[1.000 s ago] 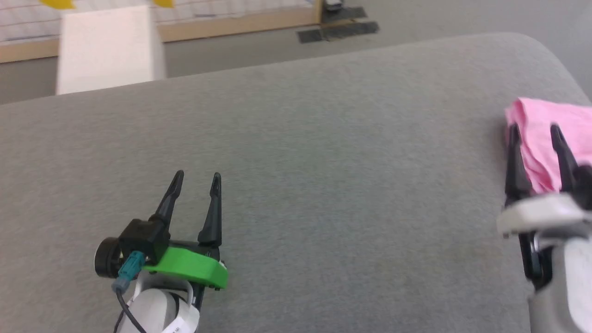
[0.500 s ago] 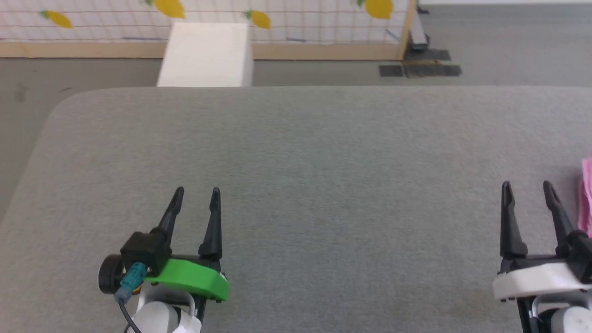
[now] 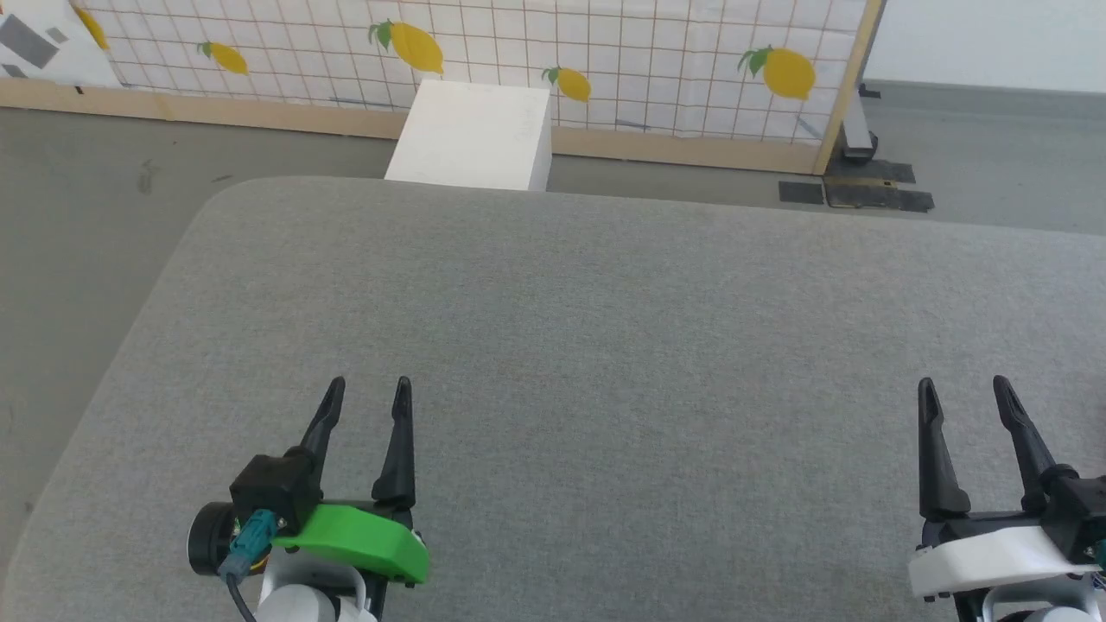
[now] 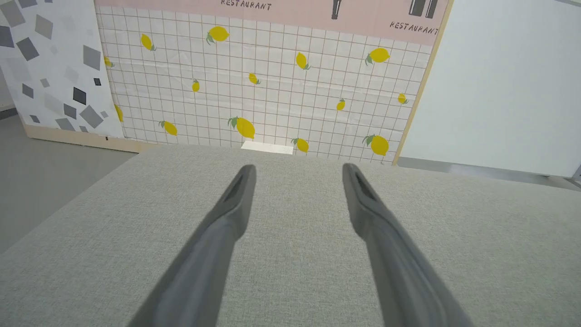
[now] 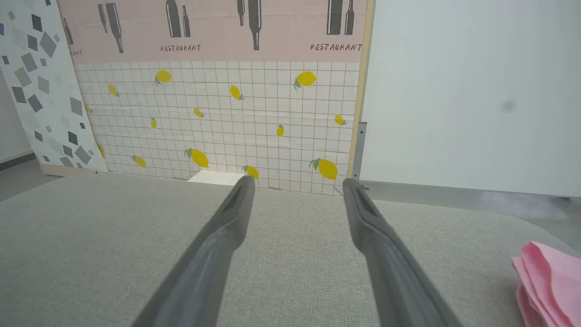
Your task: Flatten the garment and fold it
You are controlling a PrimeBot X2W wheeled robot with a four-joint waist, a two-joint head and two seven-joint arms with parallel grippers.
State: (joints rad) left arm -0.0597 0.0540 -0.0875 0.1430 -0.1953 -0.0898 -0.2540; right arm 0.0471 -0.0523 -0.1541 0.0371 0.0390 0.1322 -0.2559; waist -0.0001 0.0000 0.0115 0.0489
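The pink garment (image 5: 551, 279) lies folded in layers on the grey cushioned surface (image 3: 605, 345), at the lower right of the right wrist view, off to the right of my right gripper (image 5: 297, 186). My right gripper (image 3: 959, 389) stands open at the lower right of the head view, holding nothing. At the lower left my left gripper (image 3: 367, 389) is open too, over bare grey fabric; it appears again as the left gripper (image 4: 297, 170) in the left wrist view.
A white box (image 3: 475, 134) stands on the floor beyond the surface's far edge. Behind it runs a lemon-patterned tiled wall panel (image 3: 605, 60) with a wooden base. The surface's rounded left corner (image 3: 216, 194) drops to grey floor.
The head camera has swung left and tilted up, so the garment has slid out of its right edge. Both grippers remain open and empty.
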